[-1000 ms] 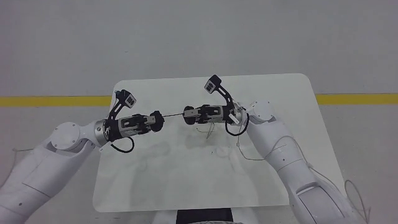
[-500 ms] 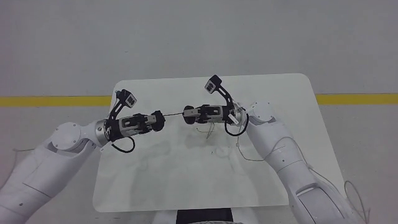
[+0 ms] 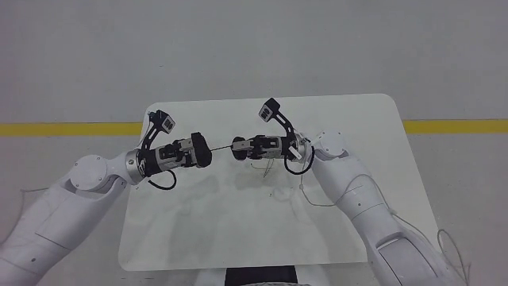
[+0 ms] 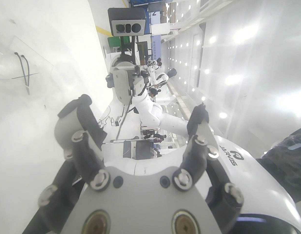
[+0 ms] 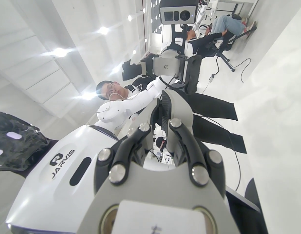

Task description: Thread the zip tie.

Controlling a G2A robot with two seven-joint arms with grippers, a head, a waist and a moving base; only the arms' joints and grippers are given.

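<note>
At the right hand's (image 3: 236,146) tip, zip tie (image 3: 223,146) (left hand (image 4: 142,103) spread wide)

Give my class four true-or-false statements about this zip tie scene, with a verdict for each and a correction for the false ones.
1. The left gripper is open. True.
2. The right gripper is wide open. False: it is shut on the zip tie.
3. The zip tie lies flat on the table. False: it sticks out from the right gripper, above the table, towards the left gripper.
4. A clear bag holding dark ties lies on the table. True.
</note>
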